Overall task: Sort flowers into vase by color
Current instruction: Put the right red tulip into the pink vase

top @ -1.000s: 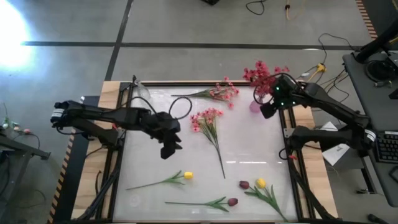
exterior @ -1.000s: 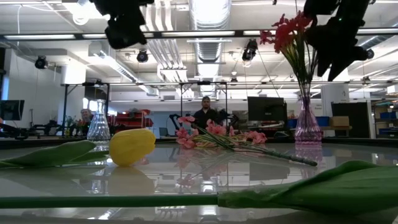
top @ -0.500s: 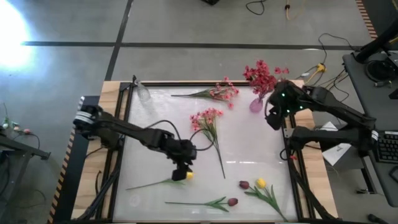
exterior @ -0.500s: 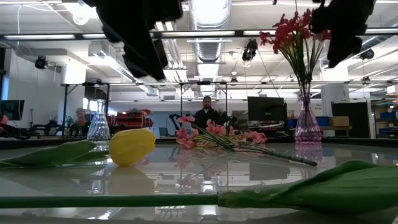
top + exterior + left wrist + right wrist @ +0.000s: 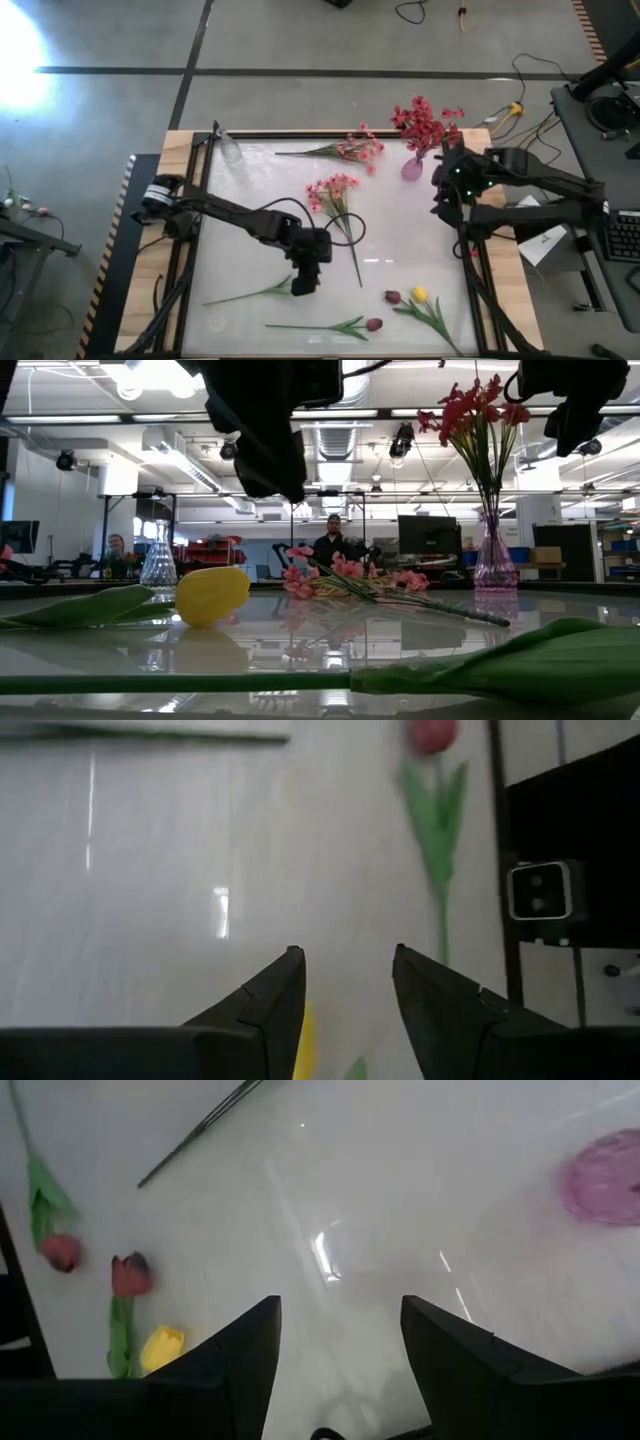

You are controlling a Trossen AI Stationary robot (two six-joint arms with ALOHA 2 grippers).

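Observation:
My left gripper (image 5: 305, 277) hangs open just above the yellow tulip bud (image 5: 210, 595), which lies on the table with its green stem (image 5: 250, 294) pointing left. In the left wrist view a sliver of the yellow bud (image 5: 305, 1040) shows beside my open left gripper (image 5: 345, 955). My right gripper (image 5: 445, 195) is open (image 5: 340, 1305) near the table's right edge, on the near side of the purple vase (image 5: 412, 168). That vase holds red sprays (image 5: 425, 122) upright. Two pink sprays (image 5: 335, 193) (image 5: 352, 148) lie flat on the table.
A clear glass vase (image 5: 230, 148) stands at the far left corner. A second yellow tulip (image 5: 420, 294) and two maroon buds (image 5: 392, 297) (image 5: 373, 324) lie with their stems near the near right edge. People (image 5: 332, 540) are in the room beyond the table.
My left gripper has swept from the table's middle left toward the near edge and right, coming down over the yellow tulip bud. My right gripper has drawn away from the purple vase toward the near edge. The flowers have stayed where they were.

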